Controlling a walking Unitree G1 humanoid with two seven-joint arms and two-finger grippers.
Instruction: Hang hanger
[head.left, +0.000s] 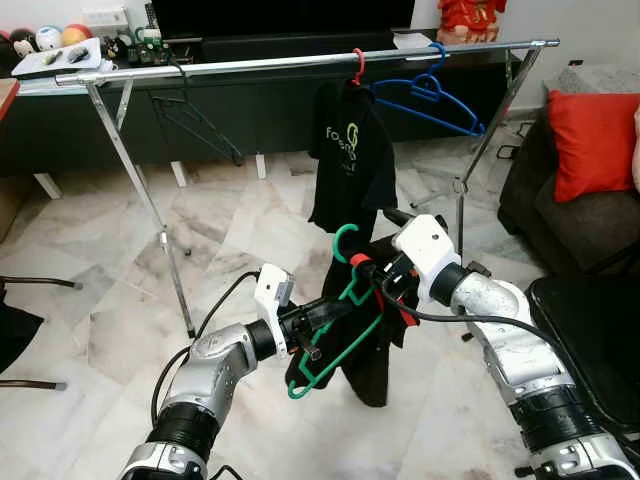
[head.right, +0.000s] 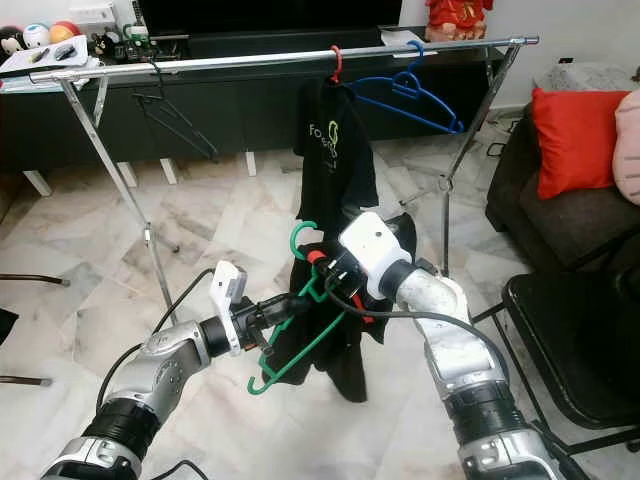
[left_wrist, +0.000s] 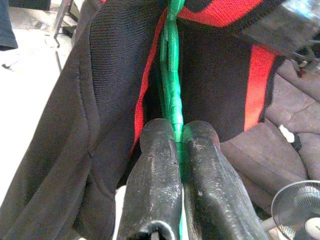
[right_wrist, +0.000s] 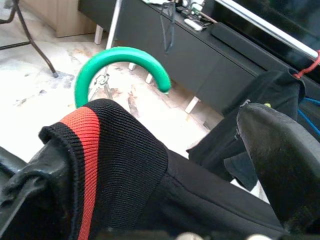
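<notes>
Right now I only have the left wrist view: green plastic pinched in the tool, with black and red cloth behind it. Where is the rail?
Observer: The silver rail runs across above and beyond both arms, well clear of the green hanger.
Operator: Anything hanging there already?
Observer: A black shirt on a red hook near the middle, with a bare blue hanger just to its right.
Operator: And the other arm?
Observer: The right tool is at the garment's collar, just below the green hook.
</notes>
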